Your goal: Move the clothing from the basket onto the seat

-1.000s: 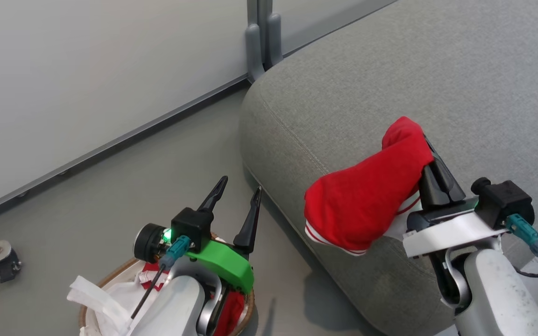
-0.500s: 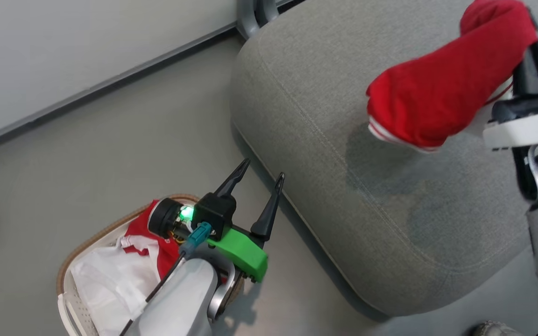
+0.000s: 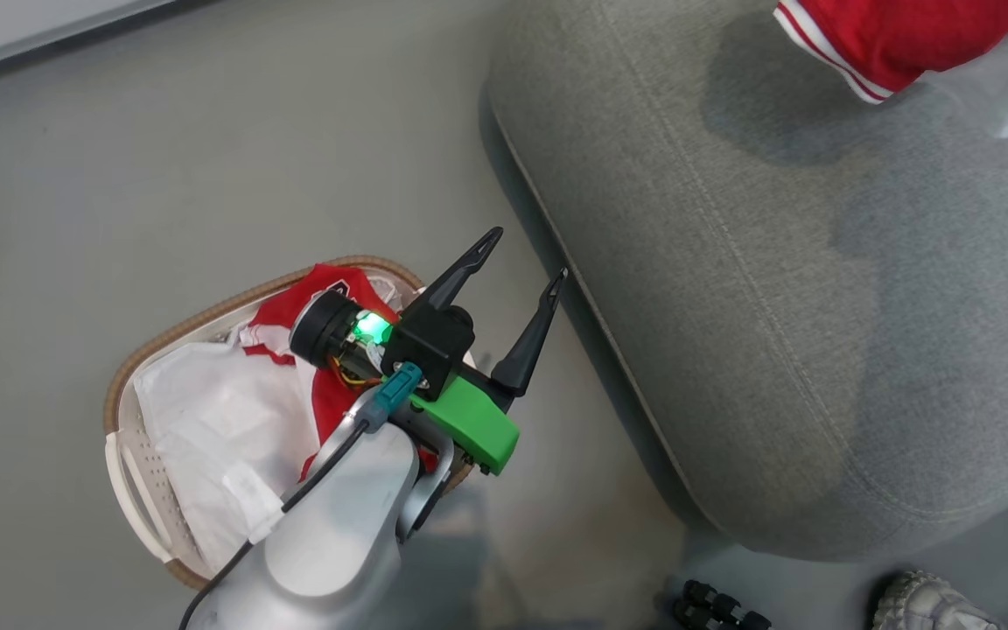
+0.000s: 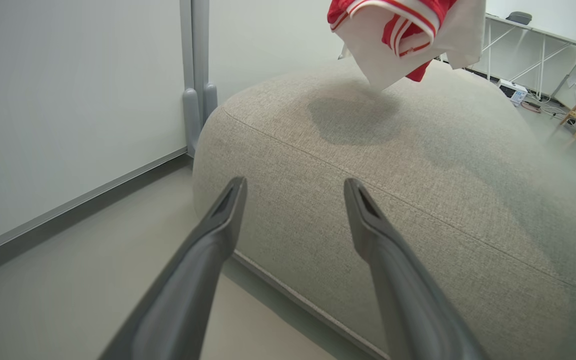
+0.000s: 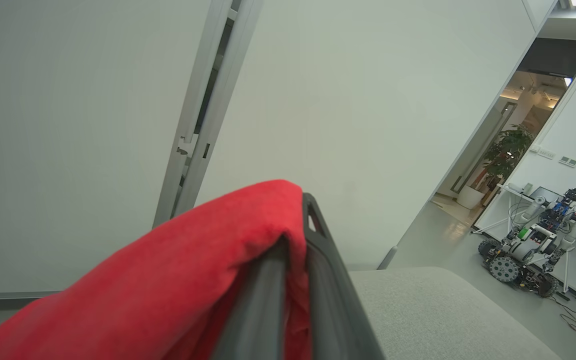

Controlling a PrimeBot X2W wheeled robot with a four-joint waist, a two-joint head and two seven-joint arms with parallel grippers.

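right gripper [image 5: 298, 225] clamped on red garment [image 5: 168, 280], hanging above seat [image 3: 775, 306] at 1 o'clock, head view; left gripper [image 3: 528, 255] spread wide, empty; basket [image 3: 119, 385] at 8 o'clock holds more red clothing [image 3: 329, 289]

I see smooth grey floor [image 3: 163, 131], plain white wall panels [image 5: 368, 100], and, at two o'clock on the right wrist view, a lit doorway [image 5: 518, 115].

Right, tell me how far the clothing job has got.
Done: nothing lies on the seat in view yet. In hand: the right gripper is shut on a red garment hanging above the seat. To do: more red clothing sits in the basket; the left gripper is open.
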